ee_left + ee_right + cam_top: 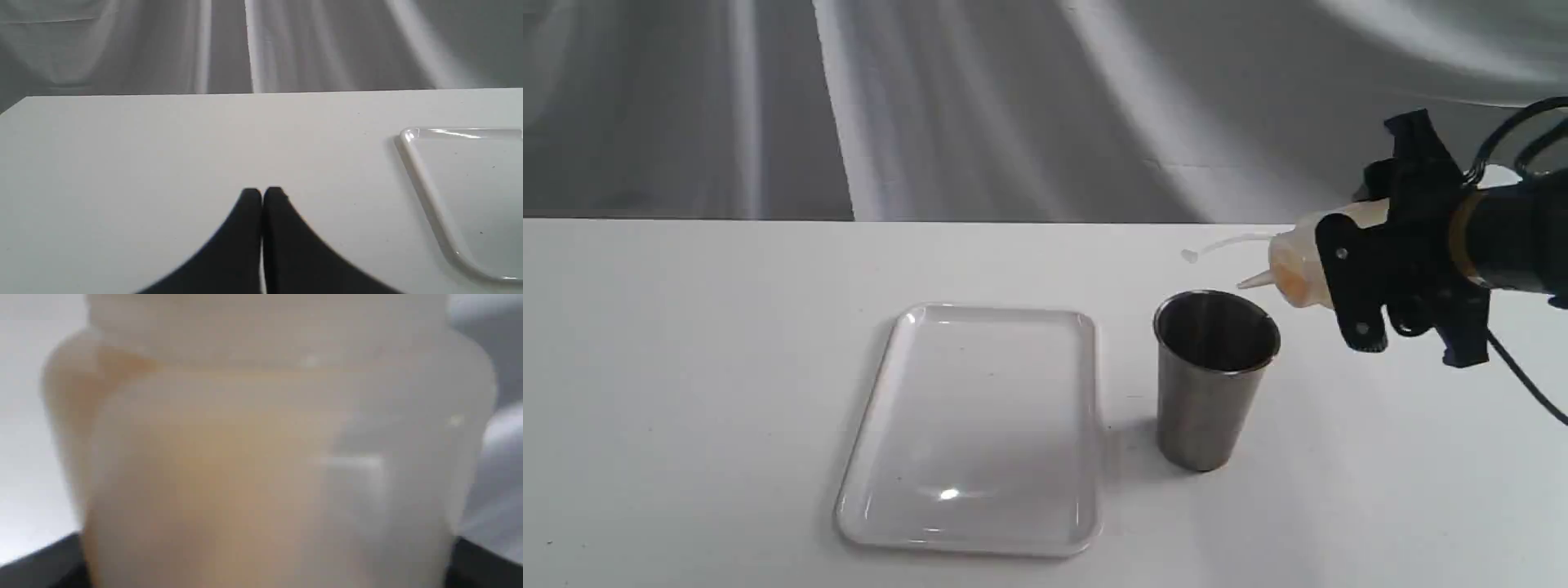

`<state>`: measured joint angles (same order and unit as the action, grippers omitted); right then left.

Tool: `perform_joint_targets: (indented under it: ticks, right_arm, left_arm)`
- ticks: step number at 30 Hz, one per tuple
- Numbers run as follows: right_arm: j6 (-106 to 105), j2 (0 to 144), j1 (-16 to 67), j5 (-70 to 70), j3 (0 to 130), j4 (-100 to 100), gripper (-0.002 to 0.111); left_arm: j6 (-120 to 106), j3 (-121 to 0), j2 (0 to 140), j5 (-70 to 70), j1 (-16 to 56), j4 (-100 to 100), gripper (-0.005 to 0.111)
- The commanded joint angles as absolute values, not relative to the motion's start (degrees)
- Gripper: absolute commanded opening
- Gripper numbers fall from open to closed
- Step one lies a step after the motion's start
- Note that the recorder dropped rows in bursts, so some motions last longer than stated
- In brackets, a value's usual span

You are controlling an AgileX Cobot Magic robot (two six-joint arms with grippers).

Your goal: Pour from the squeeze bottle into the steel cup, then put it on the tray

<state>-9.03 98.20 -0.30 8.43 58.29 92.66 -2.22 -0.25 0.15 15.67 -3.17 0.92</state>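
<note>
My right gripper is shut on the squeeze bottle, a frosted cylinder with amber liquid, held tipped on its side. Its pointed nozzle hangs just above the right part of the steel cup's rim, and its tethered cap sticks out to the left. The steel cup stands upright on the table, right of the tray, which is flat, white and bare. The bottle fills the right wrist view, blurred. My left gripper is shut over bare table, with the tray's rim beside it.
A white table carries everything, with a grey draped curtain behind its far edge. A black cable trails from the right arm over the table's right side.
</note>
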Motion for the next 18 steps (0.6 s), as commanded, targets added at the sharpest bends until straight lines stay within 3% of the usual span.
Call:
perform_joint_targets:
  ticks: [1,18]
  right_arm:
    - [-9.19,97.75,0.23,10.06,58.80,94.94,0.000]
    - [-9.46,98.39,3.48,15.33,63.44,99.95,0.000]
  left_arm:
    - [-2.11,0.00,0.00,15.24,-2.71,0.96,0.000]
    - [-1.98,0.00,0.00,15.24,-2.71,0.96,0.000]
